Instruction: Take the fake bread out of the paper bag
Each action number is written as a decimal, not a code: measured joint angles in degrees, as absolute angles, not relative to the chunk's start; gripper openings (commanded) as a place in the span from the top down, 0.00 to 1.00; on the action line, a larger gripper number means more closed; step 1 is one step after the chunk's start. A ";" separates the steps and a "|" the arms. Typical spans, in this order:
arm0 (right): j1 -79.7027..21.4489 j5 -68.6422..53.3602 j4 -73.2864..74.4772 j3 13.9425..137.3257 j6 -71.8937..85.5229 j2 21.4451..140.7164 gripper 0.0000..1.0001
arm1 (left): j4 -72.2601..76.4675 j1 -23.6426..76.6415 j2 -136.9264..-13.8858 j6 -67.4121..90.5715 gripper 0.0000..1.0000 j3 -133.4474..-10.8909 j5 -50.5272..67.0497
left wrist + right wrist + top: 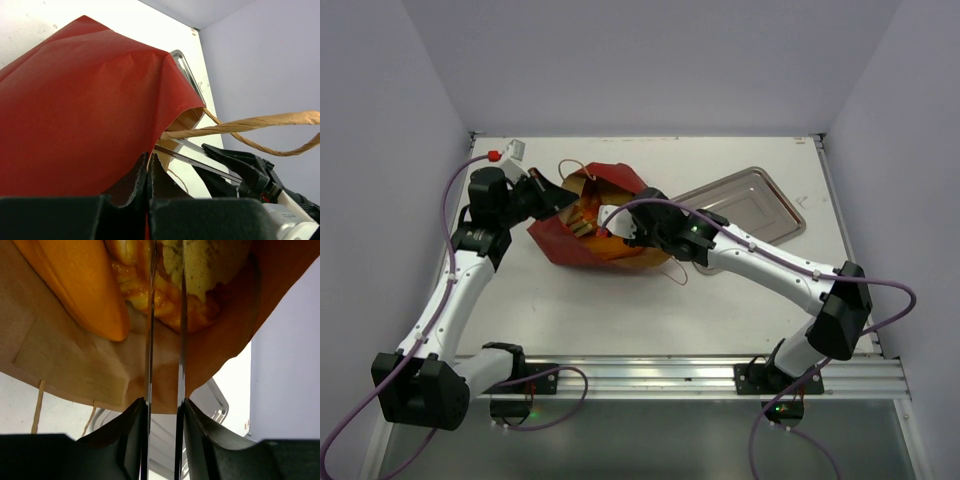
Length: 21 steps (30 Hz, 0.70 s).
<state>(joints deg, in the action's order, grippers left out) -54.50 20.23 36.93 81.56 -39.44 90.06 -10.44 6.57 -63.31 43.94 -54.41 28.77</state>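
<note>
Left gripper [149, 166] jaws are pinched together on the rim of the red paper bag [85, 100]. My right gripper [163, 410] squeezes the metal tongs [150, 340] between its jaws; ahead of them, inside the bag, sits the fake bread [80, 285].

The mouth of the red paper carrier bag [560, 247] is wide open. The right gripper [162, 412] sits right at it, gripping thin metal tongs [149, 330] that poke inside, where glossy orange toy rolls [85, 285] crowd the blades. A brown twisted-string handle [260, 121] trails from the rim over the tongs. On the left rim, the left gripper [149, 167] is clamped on. A rectangular steel tray [752, 203] lies just right of the bag. There's open room on the white table [650, 315] in front, between the arms.
</note>
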 measured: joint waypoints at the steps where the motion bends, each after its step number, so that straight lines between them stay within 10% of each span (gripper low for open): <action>1: -54.68 20.62 36.29 81.03 -39.68 90.06 0.68 | -10.44 6.57 -63.24 43.99 1.00 -54.41 28.82; 6: -54.85 22.48 34.52 80.14 -40.38 90.06 0.92 | -10.72 6.57 -63.05 43.97 1.00 -54.39 28.82; 21: -47.70 6.31 42.26 77.25 -39.90 73.32 0.96 | -10.72 6.57 -63.53 43.99 1.00 -54.28 27.92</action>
<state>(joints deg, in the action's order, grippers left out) -47.70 6.31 42.26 77.25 -39.90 73.32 -10.72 6.57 -63.53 43.99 -54.28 27.92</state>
